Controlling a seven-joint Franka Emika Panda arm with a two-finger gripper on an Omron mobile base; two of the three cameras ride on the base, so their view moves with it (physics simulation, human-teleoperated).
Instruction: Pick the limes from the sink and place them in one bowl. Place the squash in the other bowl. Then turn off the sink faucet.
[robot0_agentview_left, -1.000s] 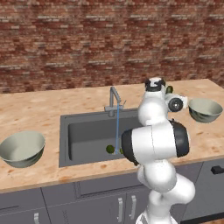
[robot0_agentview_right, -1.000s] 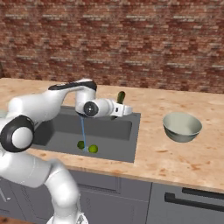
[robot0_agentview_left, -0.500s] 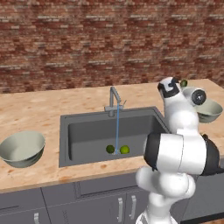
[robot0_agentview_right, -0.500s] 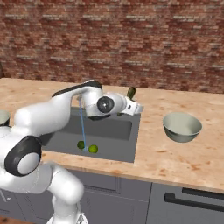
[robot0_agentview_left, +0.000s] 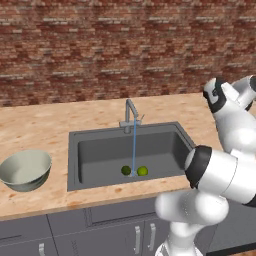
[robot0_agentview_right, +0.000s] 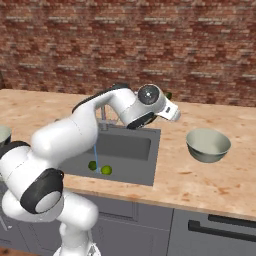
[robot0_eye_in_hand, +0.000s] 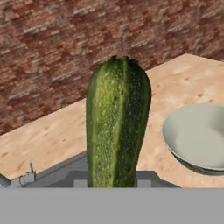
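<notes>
1. Starting at the left end of the wooden counter (robot0_agentview_left: 45, 120), one bowl (robot0_agentview_left: 25, 170) is seen set back from the front edge, upright and well apart from the sink (robot0_agentview_left: 131, 152).
2. The sink is set into the middle of the counter, and its dark basin is bounded by a raised rim on all four sides.
3. The sink faucet (robot0_agentview_left: 131, 114) is mounted at the middle of the sink's back rim, and a thin blue stream of water (robot0_agentview_left: 133, 150) is seen falling from its spout to the basin floor.
4. The limes (robot0_agentview_left: 142, 171) are found on the basin floor toward the front wall, one on each side of the stream, just beside each other.
5. To the right of the sink, the gripper (robot0_agentview_right: 174, 113) is held above the counter at the sink's back right corner, between the sink and the other bowl (robot0_agentview_right: 208, 145).
6. The squash (robot0_eye_in_hand: 118, 127) is pinched in the gripper and stands upright in the hand view, its stalk end at the top; in the right base view only a small dark green tip is made out behind the hand.
7. The other bowl is seen on the right part of the counter, upright, well apart from the sink's right rim and well back from the front edge.
8. A brick wall (robot0_agentview_right: 150, 45) is seen running along the counter's back edge.
</notes>
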